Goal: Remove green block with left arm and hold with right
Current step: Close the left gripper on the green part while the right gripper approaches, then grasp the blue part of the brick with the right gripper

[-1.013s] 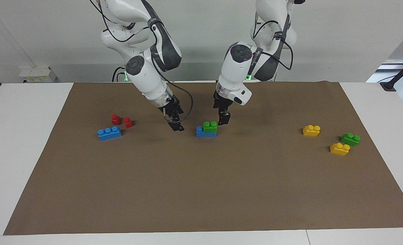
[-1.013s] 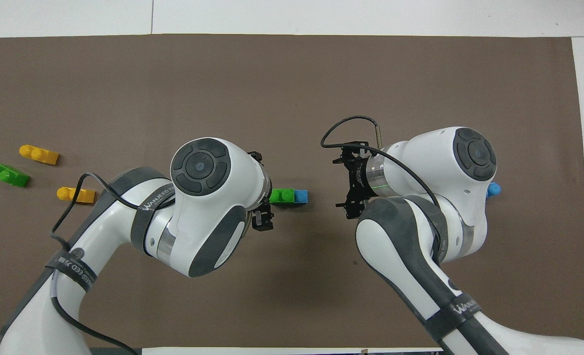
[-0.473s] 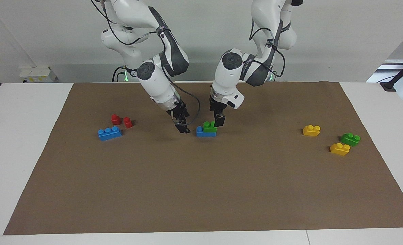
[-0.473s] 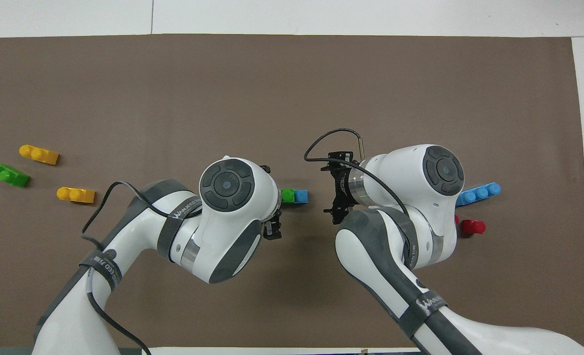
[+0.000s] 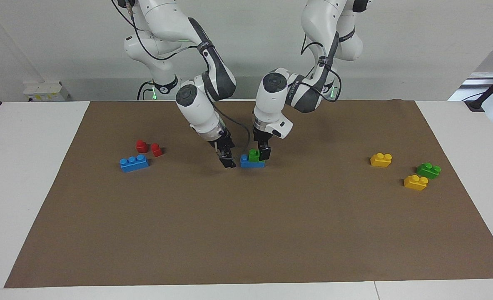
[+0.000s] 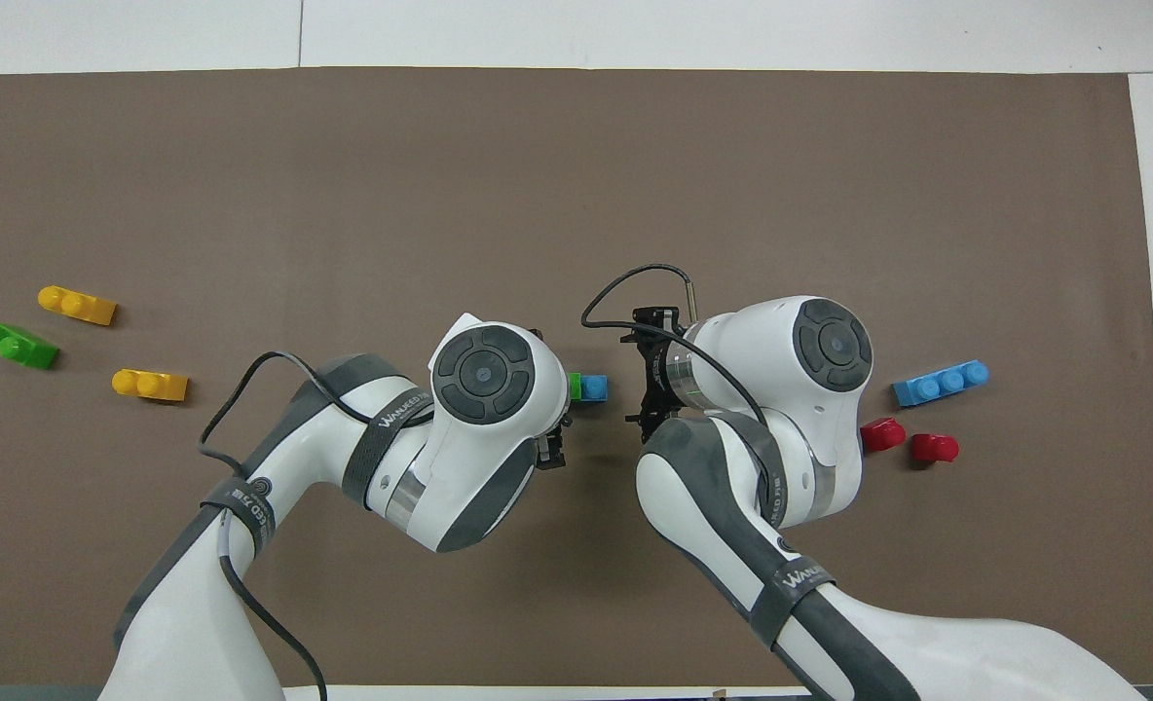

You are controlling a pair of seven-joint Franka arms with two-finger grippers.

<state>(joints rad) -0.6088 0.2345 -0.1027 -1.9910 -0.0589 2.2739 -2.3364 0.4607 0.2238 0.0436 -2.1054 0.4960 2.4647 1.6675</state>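
Green block (image 5: 253, 155) sits stacked on the blue brick (image 5: 251, 163) mid-mat, and I have the left gripper (image 5: 264, 153) down around its end toward the left arm, fingers spread, not yet clamped. Just off the blue brick's end toward the right arm, I see the right gripper (image 5: 229, 161) low over the mat (image 5: 246, 233), fingers likewise apart, holding nothing.

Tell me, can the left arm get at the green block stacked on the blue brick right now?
Probably yes. The left gripper is already down at the green block, open, at its end toward the left arm. Nothing lies between them; the right gripper is beside the blue brick at its other end.
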